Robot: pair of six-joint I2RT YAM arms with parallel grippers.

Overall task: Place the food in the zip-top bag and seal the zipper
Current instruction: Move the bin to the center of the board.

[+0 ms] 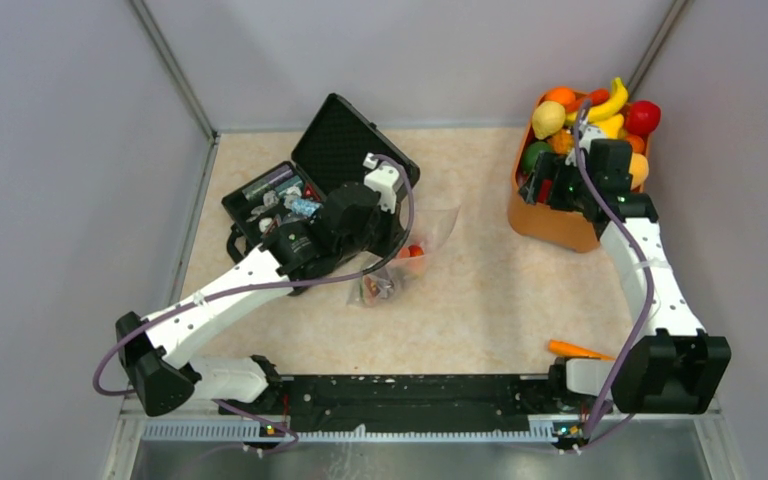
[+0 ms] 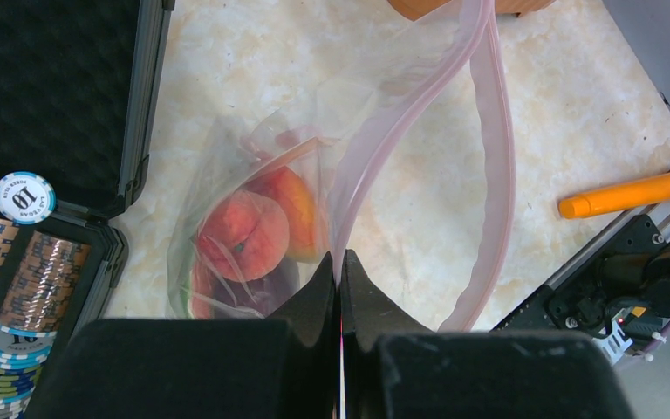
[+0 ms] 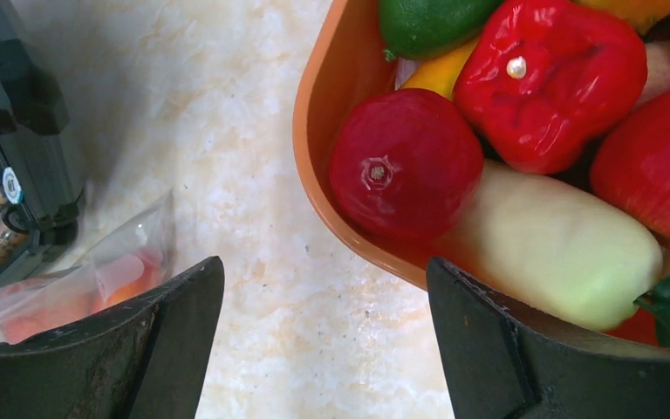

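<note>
Bag (image 2: 253, 175) mid-table, just right of the case (image 1: 345, 140), mouth gaping, peaches (image 2: 246, 234) inside. Left gripper (image 2: 340, 292) pressed together on the zipper (image 2: 495, 131) at the mouth's near edge. Right gripper (image 3: 323, 271) spread wide above the basket (image 3: 312, 157) rim, far right; red fruit (image 3: 406, 166) and other food (image 1: 600, 105) piled inside it.

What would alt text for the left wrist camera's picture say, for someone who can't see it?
The left gripper, closed, pinches the mouth edge of a clear zip-top bag, unsealed on the table, with peaches inside. An open black case of poker chips sits at left; an orange stick lies at right.
</note>
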